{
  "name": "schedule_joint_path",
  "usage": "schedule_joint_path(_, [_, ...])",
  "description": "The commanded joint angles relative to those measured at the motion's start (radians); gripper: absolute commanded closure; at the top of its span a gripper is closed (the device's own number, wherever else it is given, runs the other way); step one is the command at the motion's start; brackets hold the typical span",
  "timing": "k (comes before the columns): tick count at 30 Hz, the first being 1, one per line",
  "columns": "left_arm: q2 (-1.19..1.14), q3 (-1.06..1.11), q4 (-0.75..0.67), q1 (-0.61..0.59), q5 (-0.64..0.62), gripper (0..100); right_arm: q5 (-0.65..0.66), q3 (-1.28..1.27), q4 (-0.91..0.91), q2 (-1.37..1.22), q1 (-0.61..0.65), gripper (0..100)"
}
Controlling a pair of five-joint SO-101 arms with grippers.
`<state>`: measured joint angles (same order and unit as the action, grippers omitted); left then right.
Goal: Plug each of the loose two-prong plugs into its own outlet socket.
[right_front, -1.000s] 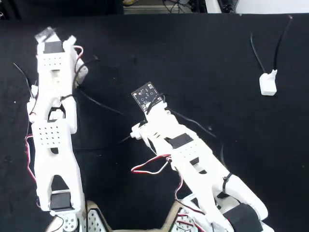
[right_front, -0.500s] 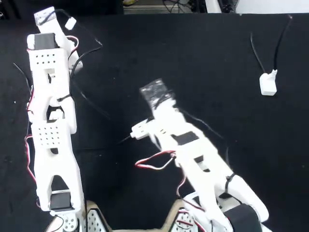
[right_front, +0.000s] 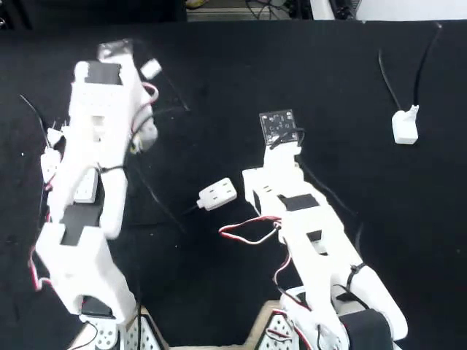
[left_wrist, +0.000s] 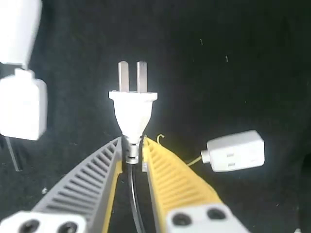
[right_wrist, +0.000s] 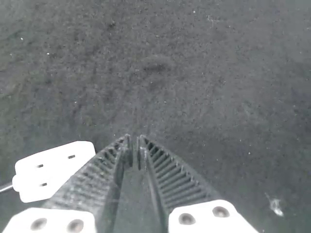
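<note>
Left tool [left_wrist: 132,145] is clenched on the neck of a white two-prong plug [left_wrist: 132,104], where its black cord enters. I note two flat metal prongs, parallel, pointing away from the tool. The plug is held at the far left of the black worktop [right_front: 328,73]. A white outlet socket [right_front: 217,194] lies mid-worktop with its slots facing up, well apart from the plug. Right tool [right_wrist: 132,144] is pinched closed on nothing, just beside the socket. A white block [right_front: 405,127] on a black cord lies far right; I cannot tell whether it is a plug or a socket.
</note>
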<state>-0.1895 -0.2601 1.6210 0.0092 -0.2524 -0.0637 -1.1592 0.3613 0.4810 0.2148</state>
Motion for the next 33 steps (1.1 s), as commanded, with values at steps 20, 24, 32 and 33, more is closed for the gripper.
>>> schedule_joint_path(20, [0.497, 0.958, -0.516, 0.156, 0.203, 83, -0.005, 0.058, -0.003, 0.041, -0.015, 96.9])
schedule_joint_path(24, [0.580, 0.964, -0.514, 0.053, 0.209, 82, -0.011, 0.058, 0.002, 0.041, -0.014, 96.9])
schedule_joint_path(32, [0.721, 1.040, -0.580, -0.312, 0.206, 82, -0.003, 0.131, 0.170, 0.041, 0.221, 96.9])
schedule_joint_path(33, [0.721, 1.070, -0.608, -0.348, 0.206, 82, -0.003, 0.156, 0.195, 0.041, 0.239, 96.9])
